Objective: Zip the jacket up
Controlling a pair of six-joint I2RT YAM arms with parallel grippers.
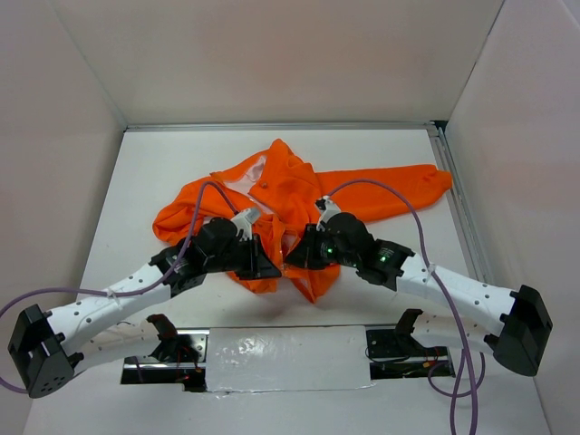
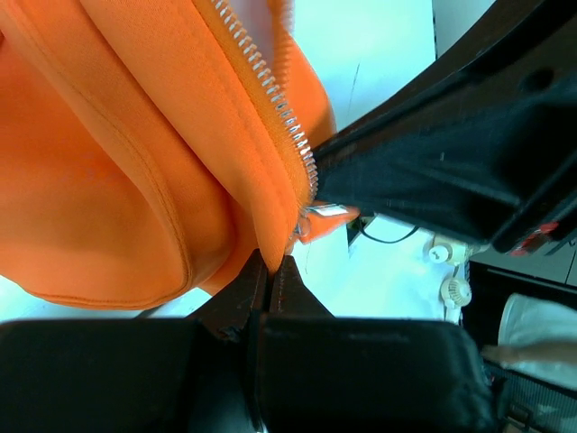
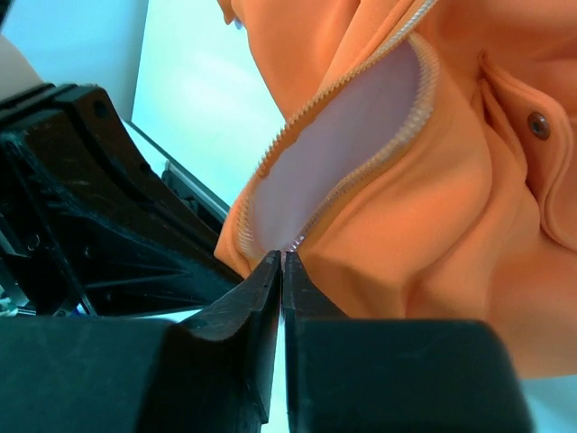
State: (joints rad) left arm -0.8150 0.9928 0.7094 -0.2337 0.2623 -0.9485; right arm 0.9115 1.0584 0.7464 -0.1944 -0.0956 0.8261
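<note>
The orange jacket (image 1: 290,190) lies crumpled on the white table, one sleeve stretched to the right. My left gripper (image 1: 268,263) is at its near hem; in the left wrist view the left gripper (image 2: 270,260) is shut on a fold of orange fabric just below the zipper teeth (image 2: 261,81). My right gripper (image 1: 297,256) faces it closely. In the right wrist view the right gripper (image 3: 283,257) stands shut to a hairline slit, tips touching the point where the two zipper rows (image 3: 361,171) meet. Above that point the rows gape over pale lining (image 3: 334,153). Whether the tips pinch anything is hidden.
White walls enclose the table on three sides, with a metal rail (image 1: 458,199) along the right. Purple cables (image 1: 399,195) arch over the jacket. Shiny mounting plates (image 1: 272,353) sit at the near edge. A snap stud (image 3: 538,124) shows on a pocket flap.
</note>
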